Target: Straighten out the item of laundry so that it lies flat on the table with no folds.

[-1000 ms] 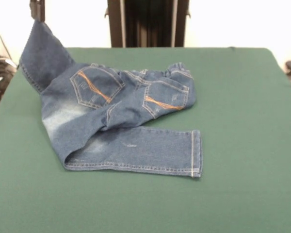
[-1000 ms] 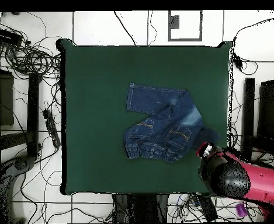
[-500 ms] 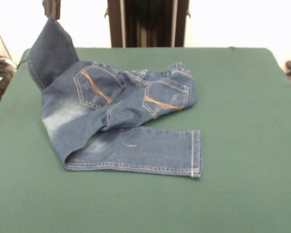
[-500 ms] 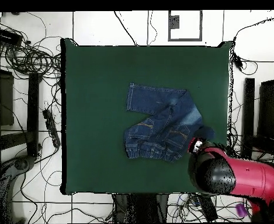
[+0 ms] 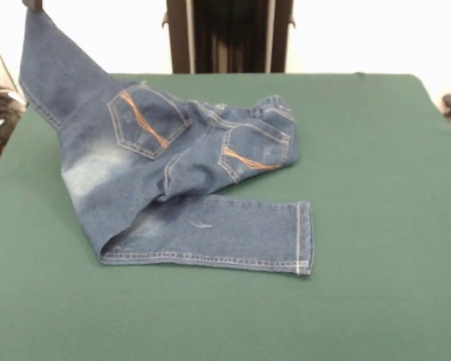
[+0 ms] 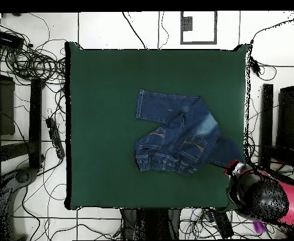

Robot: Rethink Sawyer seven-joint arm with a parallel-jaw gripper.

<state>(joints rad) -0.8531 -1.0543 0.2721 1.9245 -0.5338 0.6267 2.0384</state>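
Observation:
The small blue denim jeans [image 5: 188, 173] lie on the dark green table [image 5: 376, 188], back pockets with tan stitching facing up. One leg lies flat toward the front with its hemmed cuff [image 5: 304, 237] at the right. The other leg [image 5: 56, 71] is lifted off the table and pulled up to the far left. My gripper [image 5: 34, 4] shows only as a dark tip at the top edge, shut on that leg's end. In the overhead view the jeans [image 6: 174, 135] lie right of centre and the gripper [image 6: 232, 166] sits at the table's right edge.
The robot's dark pedestal [image 5: 225, 34] stands behind the table's far edge. The red arm [image 6: 268, 201] reaches in from the lower right in the overhead view. Cables [image 6: 30, 59] and dark frames [image 6: 14, 119] lie on the floor beside the table.
The gripper moved a little toward the jeans' middle, then back out to the table's edge. The held leg is now stretched straighter and the waist has shifted slightly toward it.

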